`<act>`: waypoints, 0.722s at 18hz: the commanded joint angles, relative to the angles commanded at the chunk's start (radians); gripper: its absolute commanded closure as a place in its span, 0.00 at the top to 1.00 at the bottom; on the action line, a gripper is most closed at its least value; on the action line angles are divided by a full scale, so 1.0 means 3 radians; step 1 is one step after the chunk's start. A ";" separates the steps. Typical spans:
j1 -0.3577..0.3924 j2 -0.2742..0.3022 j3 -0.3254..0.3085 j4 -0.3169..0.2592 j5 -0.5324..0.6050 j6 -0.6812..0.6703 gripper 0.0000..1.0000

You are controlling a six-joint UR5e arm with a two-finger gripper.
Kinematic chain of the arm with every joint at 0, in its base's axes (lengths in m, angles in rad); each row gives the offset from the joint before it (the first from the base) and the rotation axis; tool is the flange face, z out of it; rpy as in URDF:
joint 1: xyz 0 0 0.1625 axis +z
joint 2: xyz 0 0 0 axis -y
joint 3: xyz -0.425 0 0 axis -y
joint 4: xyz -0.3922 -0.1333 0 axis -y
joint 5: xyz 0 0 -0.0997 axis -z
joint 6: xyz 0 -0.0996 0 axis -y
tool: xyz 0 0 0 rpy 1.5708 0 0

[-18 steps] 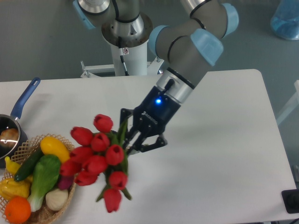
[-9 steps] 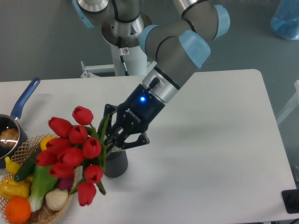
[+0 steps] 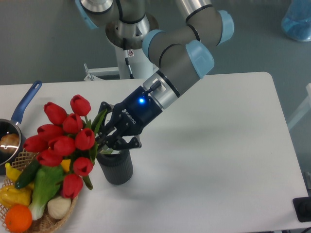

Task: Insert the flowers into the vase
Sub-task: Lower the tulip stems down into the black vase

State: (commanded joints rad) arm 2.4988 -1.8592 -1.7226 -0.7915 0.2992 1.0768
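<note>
Gripper (image 3: pixel 108 140), closed on the flowers (image 3: pixel 63 141), has moved left; stems now reach the vase (image 3: pixel 115 167) mouth.

Flowers (image 3: pixel 63 141) left of, above vase (image 3: pixel 115 167)

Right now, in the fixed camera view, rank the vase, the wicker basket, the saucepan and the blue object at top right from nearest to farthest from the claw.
1. Vase: directly under the claw.
2. Wicker basket: lower left, behind the flowers the claw holds.
3. Saucepan: far left edge of the table.
4. Blue object: top right, beyond the table.
</note>
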 joint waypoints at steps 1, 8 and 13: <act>0.0005 0.0005 -0.0005 0.0000 -0.0066 0.0005 0.14; 0.0015 0.0005 -0.0204 0.0000 -0.0174 0.0311 0.14; 0.0061 0.0010 -0.0327 0.0000 -0.0379 0.0465 0.14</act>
State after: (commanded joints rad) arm 2.5172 -1.8561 -1.8208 -0.7915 0.1857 1.2164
